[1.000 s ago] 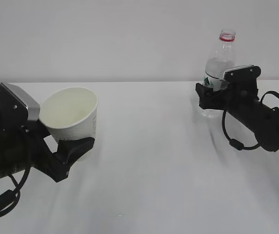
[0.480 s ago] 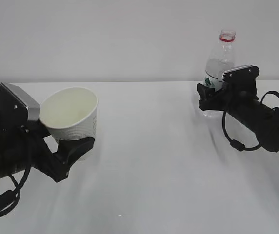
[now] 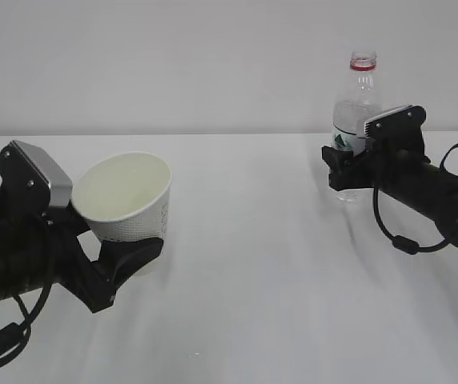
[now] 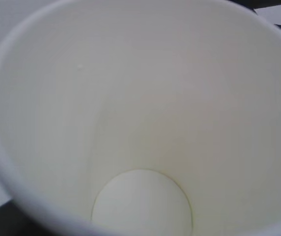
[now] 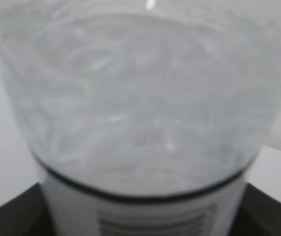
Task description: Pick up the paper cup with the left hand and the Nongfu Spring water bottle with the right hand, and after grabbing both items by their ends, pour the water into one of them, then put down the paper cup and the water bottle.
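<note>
holding the paper cup (image 3: 127,198) in the left hand (image 3: 125,254), jaws clamped around its lower end, mouth tipped toward the camera and up, clear of the table (image 3: 253,264). showing a dry, bare cup floor in the left wrist view. gripping the nongfu spring water bottle (image 3: 355,120) in the right hand (image 3: 347,166), jaws closed on its lower body at the label, long axis upright, uncapped neck straight above the gripper; whether the base rests on the table or hangs just off it cannot be told. filling the right wrist view with clear ribbed plastic above the label's edge; the level of the water (image 5: 140,118) too blurred to read.

sitting well apart: cup at the left, bottle at the far right and further back. lying leftward and forward from the bottle's mouth to the cup's opening, so probably calling for carrying both toward the middle, then tilting the neck left over the rim. judging the pour not yet begun; risking a spill if tipped before the mouth is over the cup.
</note>
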{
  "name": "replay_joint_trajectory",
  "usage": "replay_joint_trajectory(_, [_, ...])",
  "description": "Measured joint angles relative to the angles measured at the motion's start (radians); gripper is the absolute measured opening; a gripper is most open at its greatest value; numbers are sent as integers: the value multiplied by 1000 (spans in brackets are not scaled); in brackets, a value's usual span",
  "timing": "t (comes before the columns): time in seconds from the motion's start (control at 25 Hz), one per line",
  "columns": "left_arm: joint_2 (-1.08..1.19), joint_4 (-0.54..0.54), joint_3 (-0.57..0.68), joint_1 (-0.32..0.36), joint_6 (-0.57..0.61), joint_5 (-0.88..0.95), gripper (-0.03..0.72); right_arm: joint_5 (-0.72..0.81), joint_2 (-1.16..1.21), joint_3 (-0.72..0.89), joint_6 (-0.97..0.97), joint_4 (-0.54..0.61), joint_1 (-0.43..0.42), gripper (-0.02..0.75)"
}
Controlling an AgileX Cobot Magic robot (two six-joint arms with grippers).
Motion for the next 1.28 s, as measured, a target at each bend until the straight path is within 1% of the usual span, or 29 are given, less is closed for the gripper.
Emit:
replay_joint_trajectory(0.12, [0, 20, 0, 0, -34, 0, 575, 2, -47, 39, -2, -2, 0, 515])
replay_joint_trajectory(0.36, [0, 101, 0, 0, -74, 0, 574, 2, -161, 121, -4, -37, 0, 515])
replay_joint_trajectory(0.52, [0, 182, 0, 0, -140, 0, 574, 2, -239, 187, -4, -44, 0, 515])
replay_joint_trajectory(0.64, [0, 232, 0, 0, -167, -2, 574, 4, -296, 240, -4, -55, 0, 515])
replay_joint_trajectory(0.88, [0, 317, 0, 0, -212, -24, 573, 39, -426, 338, -4, -116, 0, 515])
replay_joint_trajectory(1.12, [0, 370, 0, 0, -234, -112, 564, 72, -552, 411, 19, -168, 0, 515])
replay_joint_trajectory(1.28, [0, 408, 0, -2, -248, -136, 564, 133, -630, 437, 52, -246, 0, 515])
